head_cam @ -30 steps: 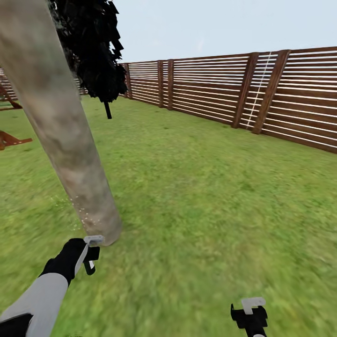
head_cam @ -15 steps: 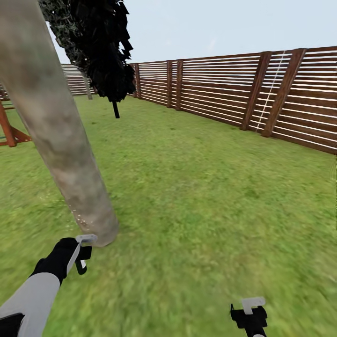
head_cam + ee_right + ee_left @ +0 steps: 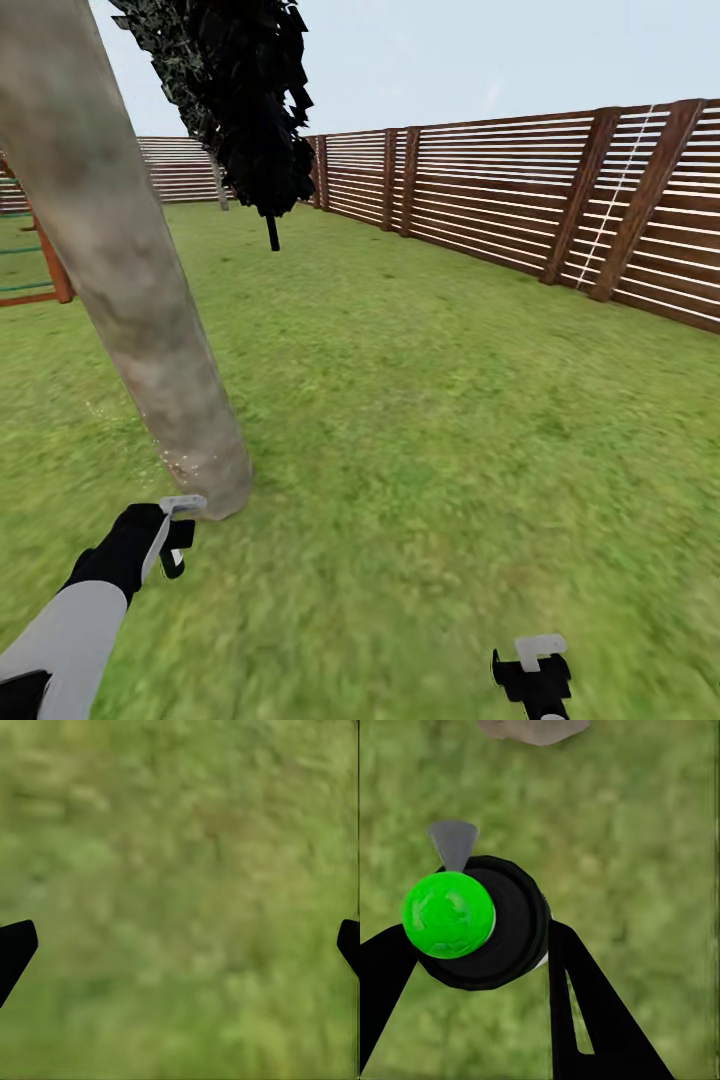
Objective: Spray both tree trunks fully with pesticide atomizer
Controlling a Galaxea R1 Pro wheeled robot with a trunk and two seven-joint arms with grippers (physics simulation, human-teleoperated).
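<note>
Head view, left gripper (image 3: 176, 535) jaws clamping atomizer (image 3: 472, 921) beside tree trunk (image 3: 120, 270), right gripper (image 3: 537, 668) jaws spread, open lawn (image 3: 450, 400) toward fence (image 3: 520, 205)

A: Ground? 
B: Green lawn (image 3: 430, 400) all over, mottled and a bit blurred close by.

A: Boundary? 
B: Brown horizontal-slat wooden fence (image 3: 500, 200) along the right, running back to a far corner and across the rear, with thick slanted posts.

A: Anything else? 
B: A black-foliaged tree (image 3: 250, 110) on a thin dark stem near that corner. Reddish wooden frame (image 3: 50, 260) at the left edge.

A: Light? 
B: Pale, hazy blue sky (image 3: 480, 60), flat daylight.
</note>
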